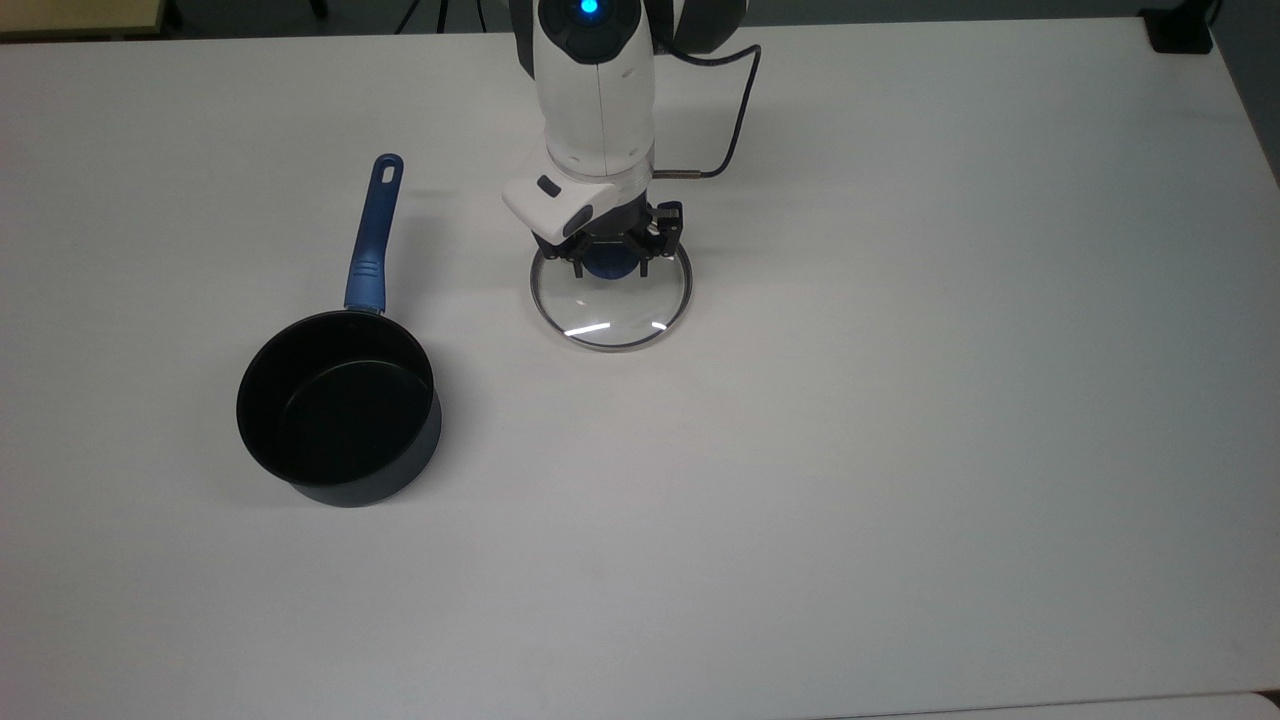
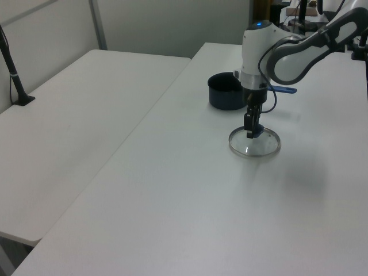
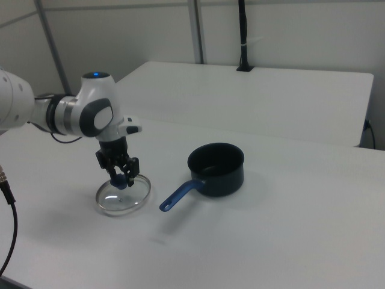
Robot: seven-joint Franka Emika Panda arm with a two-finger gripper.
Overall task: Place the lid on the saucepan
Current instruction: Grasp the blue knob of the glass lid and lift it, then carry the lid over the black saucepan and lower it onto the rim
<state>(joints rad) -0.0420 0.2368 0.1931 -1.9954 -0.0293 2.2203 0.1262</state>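
The lid [image 1: 610,300] is a flat round disc of clear glass bound in a thin steel rim, with a blue knob [image 1: 610,262] at its middle; bright streaks of reflected light cross the glass near the edge closest to the top view's bottom. It sits on the white table [image 1: 900,400], or just above it (the pictures do not settle which), well apart from the saucepan [image 1: 338,405], which stands toward the top view's left. The gripper [image 1: 609,262] comes straight down on the lid from above, its two black fingers [image 1: 578,264] set close on either side of the knob and clasping it; in the right view the blue knob shows between them. The saucepan is small and round, matte black inside with a dark grey-blue outer wall, open and upright. Its long straight blue handle [image 1: 372,233] has a hole at the far end and points toward the top view's upper edge. The arm [image 1: 595,90] above the gripper is smooth white plastic, with a black cable [image 1: 735,110] looping off its side.
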